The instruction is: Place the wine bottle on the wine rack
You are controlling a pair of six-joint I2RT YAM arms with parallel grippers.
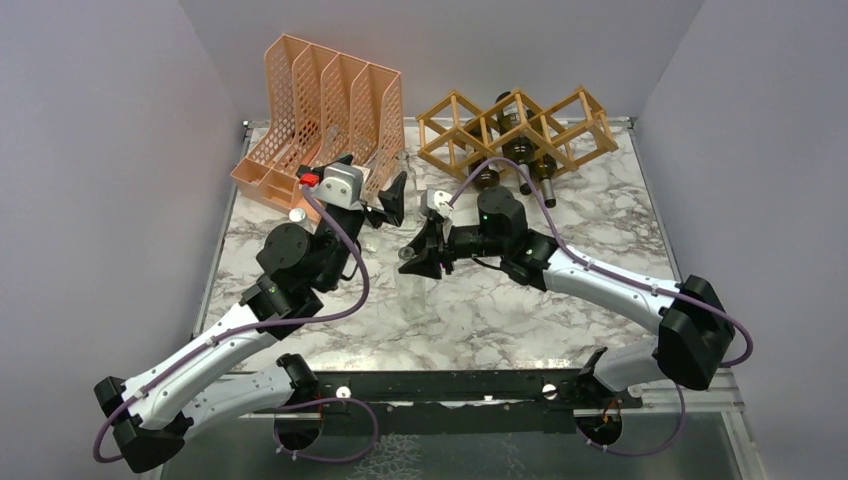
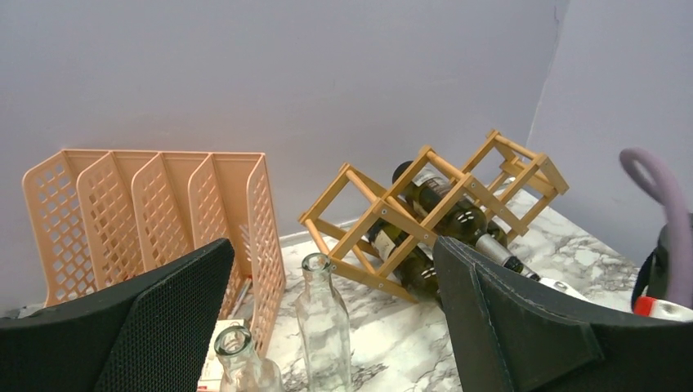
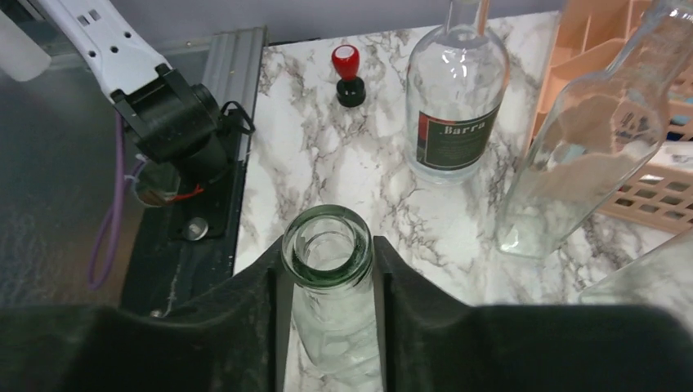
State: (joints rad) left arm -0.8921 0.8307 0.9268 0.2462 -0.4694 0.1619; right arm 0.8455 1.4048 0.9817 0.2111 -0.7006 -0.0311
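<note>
A clear glass wine bottle (image 1: pixel 412 296) with a green-tinted rim stands upright on the marble table. My right gripper (image 1: pixel 413 258) is shut on its neck. In the right wrist view the bottle's mouth (image 3: pixel 328 260) sits between the two black fingers of my right gripper (image 3: pixel 328 247), which press on both sides. The light wooden wine rack (image 1: pixel 515 130) stands at the back right and holds several dark bottles; it also shows in the left wrist view (image 2: pixel 384 214). My left gripper (image 1: pixel 395 200) is open and empty, its jaws wide apart (image 2: pixel 333 249), facing the rack.
A peach plastic file organizer (image 1: pixel 325 105) stands at the back left. A tall clear bottle (image 2: pixel 323 327) and a second clear bottle (image 2: pixel 239 351) stand ahead of the left gripper. A labelled clear bottle (image 3: pixel 454 98), a red-topped stamp (image 3: pixel 346 73) and a square clear bottle (image 3: pixel 580 155) stand nearby.
</note>
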